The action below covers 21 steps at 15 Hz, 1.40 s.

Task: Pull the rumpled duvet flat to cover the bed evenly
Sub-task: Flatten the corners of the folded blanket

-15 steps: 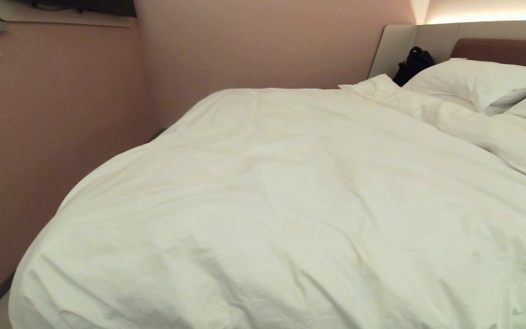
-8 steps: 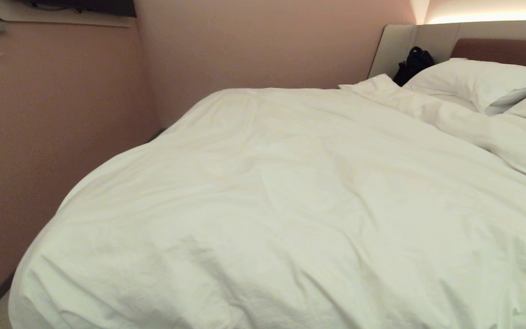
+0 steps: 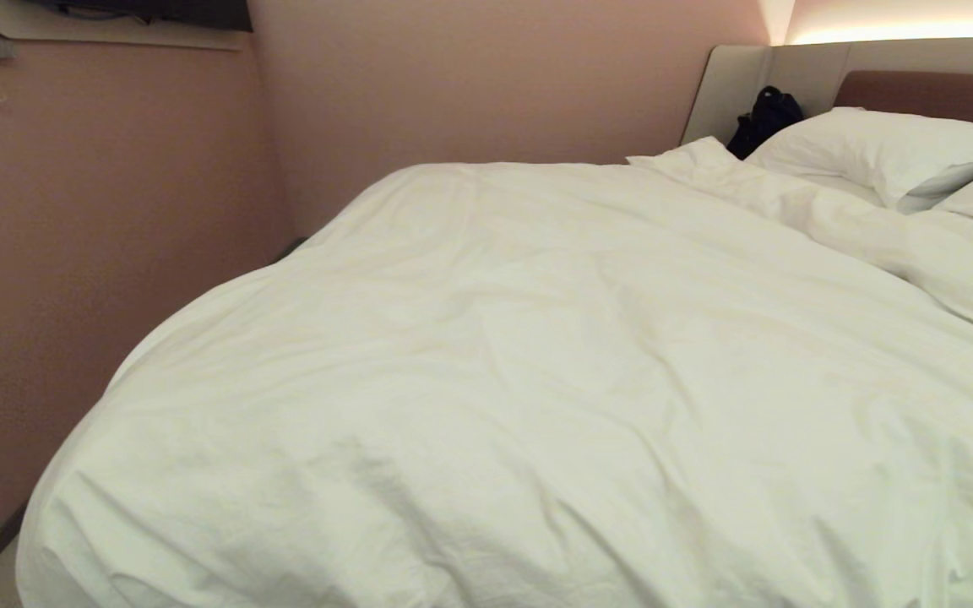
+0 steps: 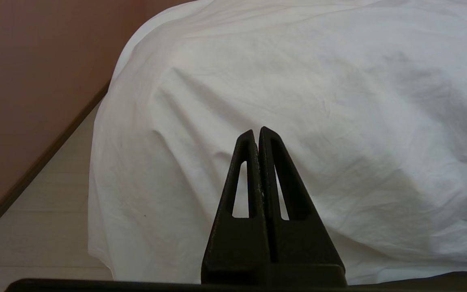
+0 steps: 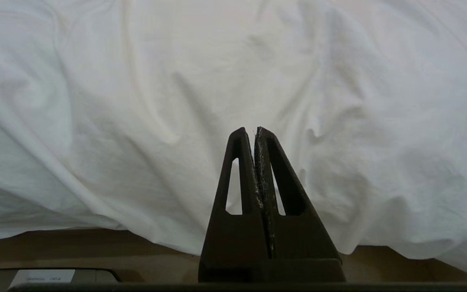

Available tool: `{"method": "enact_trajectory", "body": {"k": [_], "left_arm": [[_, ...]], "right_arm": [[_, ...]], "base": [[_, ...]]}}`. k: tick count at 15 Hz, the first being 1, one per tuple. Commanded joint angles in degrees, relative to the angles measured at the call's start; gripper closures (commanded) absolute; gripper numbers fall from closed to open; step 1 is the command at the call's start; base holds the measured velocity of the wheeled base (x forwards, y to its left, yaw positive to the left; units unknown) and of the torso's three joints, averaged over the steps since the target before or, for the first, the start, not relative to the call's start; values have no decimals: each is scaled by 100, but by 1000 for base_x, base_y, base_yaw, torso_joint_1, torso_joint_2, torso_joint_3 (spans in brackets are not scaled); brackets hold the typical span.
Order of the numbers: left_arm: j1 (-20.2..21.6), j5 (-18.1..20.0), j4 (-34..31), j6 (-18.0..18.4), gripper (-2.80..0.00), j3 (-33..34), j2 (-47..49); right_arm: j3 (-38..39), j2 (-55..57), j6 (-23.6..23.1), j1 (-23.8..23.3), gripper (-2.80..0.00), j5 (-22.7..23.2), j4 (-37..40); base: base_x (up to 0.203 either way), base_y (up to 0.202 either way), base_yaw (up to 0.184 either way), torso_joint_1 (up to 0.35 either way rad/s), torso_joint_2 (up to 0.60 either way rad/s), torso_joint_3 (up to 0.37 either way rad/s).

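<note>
While both tools are sitting just short of the bed's near edge, the left tool (image 4: 259,130) and right tool (image 5: 255,129) are each staying pressed together, pinching nothing and not touching the fabric. The duvet (image 3: 537,380) is lying spread over pretty much the whole bed (image 5: 95,243), draping over the near edge with creases everywhere. Further back it's bunching up beside the pillows (image 3: 883,152) against the headboard (image 3: 934,93).
</note>
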<state>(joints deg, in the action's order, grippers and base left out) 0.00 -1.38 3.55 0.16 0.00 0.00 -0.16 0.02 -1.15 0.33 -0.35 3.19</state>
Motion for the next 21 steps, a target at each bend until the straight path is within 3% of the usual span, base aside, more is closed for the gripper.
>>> {"method": "enact_trajectory", "body": {"k": [1,12,21], "left_arm": [[0,-3,6,2,0,0,0],[0,6,-3,37,0,0,0],[0,23,-3,37,0,0,0]], "right_arm": [[16,-2,-8,2,0,26,-301],[16,-2,115,2,0,18,-310],[16,-2,123,2,0,15,-310]], "base": [[0,0,0,0,0,0],[0,0,0,0,0,0],[-178,0,0,3,2,3]]}}
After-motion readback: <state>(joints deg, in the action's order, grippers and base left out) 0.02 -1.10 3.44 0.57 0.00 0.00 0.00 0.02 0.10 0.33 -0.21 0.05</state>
